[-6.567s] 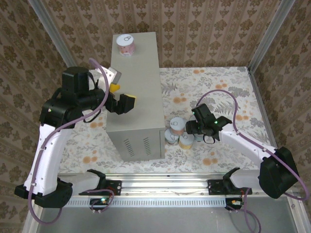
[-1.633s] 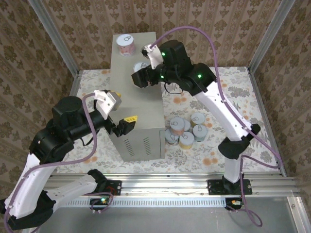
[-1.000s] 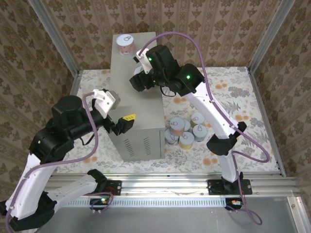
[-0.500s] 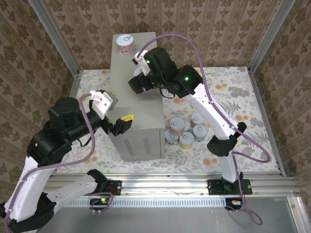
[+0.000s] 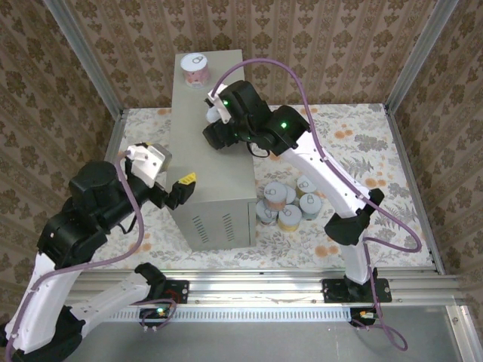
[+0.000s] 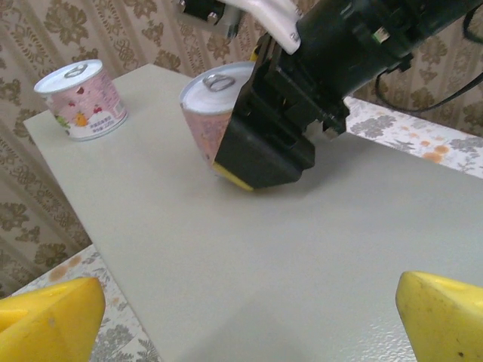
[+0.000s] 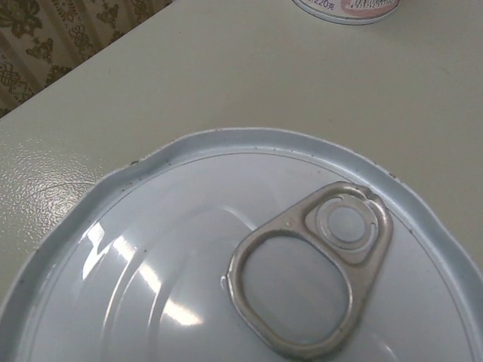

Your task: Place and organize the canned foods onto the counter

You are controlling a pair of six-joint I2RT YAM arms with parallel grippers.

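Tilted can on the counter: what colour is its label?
Pink; the tilted can shows best in the left wrist view.

We see a tall grey bench [image 5: 219,173] standing on a flowery floor [image 5: 381,151]. The bench has a flat top and little slots [image 5: 210,224] on its front. One pink can [image 5: 195,70] stands upright at the far end of the top. A second pink can [image 6: 205,113] is nearer the middle and it tilts, and we cannot tell if its bottom edge touches the top. Down on the floor, just beside the near right corner of the bench, a bunch of cans [image 5: 274,194] sits close together
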